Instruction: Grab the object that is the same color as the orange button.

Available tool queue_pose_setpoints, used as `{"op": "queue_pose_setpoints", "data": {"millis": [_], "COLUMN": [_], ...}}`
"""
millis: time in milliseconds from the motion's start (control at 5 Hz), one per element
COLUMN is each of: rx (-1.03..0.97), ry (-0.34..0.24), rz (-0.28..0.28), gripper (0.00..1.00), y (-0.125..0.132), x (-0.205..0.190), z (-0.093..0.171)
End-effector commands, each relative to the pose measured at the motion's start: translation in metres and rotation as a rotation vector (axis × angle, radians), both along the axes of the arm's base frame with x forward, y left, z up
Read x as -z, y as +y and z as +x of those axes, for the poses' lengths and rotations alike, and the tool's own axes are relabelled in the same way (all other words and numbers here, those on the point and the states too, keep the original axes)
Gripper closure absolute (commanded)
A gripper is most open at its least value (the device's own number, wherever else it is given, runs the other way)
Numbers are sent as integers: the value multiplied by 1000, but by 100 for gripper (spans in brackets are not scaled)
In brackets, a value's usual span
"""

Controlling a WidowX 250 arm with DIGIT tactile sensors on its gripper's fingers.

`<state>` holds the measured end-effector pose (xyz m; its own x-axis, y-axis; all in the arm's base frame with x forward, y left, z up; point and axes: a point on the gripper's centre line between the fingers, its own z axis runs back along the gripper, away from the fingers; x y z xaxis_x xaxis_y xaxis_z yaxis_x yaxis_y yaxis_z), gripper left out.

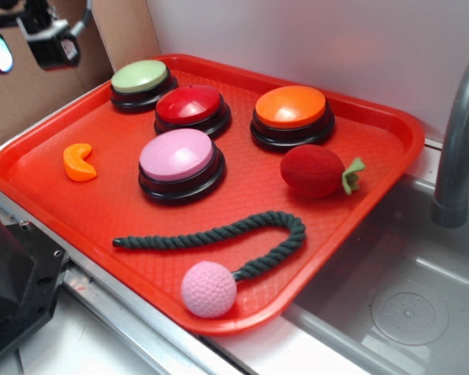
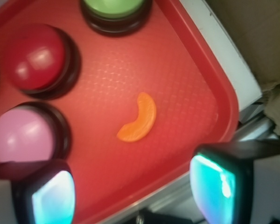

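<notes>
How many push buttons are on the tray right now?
4. Green button at the far left corner, red button beside it, orange button to the far right, pink button nearest the middle. None seem hidden.

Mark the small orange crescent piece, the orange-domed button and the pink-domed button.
small orange crescent plastic piece (image 2: pixel 139 119): wrist view, middle of its curve.
orange-domed round push button (image 1: pixel 291 106): exterior view, dome top.
pink-domed round push button (image 1: pixel 177 154): exterior view, dome top.
</notes>
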<state>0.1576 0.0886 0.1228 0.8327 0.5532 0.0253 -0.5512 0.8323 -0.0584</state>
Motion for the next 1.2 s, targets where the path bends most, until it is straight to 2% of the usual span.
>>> {"op": "queue_pose_setpoints", "data": {"millis": [0, 400, 1000], "rx": [-75, -159, -170], "ry": [-43, -36, 8], "rz": [29, 44, 11], "gripper": [0, 0, 0], "y": [20, 31, 26], "x": [39, 69, 104], "z": [3, 5, 6]}}
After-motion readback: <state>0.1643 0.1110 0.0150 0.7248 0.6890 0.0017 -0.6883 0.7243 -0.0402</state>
